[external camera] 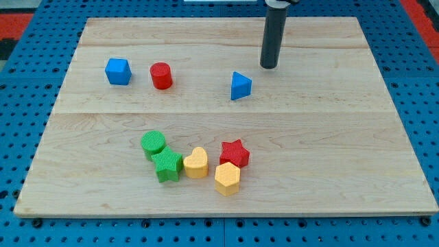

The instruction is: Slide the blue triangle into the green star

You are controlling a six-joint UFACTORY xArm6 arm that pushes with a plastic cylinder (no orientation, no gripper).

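Note:
The blue triangle (pixel 240 86) lies on the wooden board right of centre, in the upper half. The green star (pixel 167 165) lies in the lower middle of the board, touching the green cylinder (pixel 153 143) above it and the yellow heart (pixel 196 164) to its right. My tip (pixel 269 66) rests on the board just above and to the right of the blue triangle, a short gap away. The rod rises out of the view's top.
A blue cube (pixel 118 71) and a red cylinder (pixel 161 75) lie at the upper left. A red star (pixel 234 153) and a yellow hexagon (pixel 227 178) sit right of the yellow heart. The wooden board (pixel 343 137) rests on a blue pegboard.

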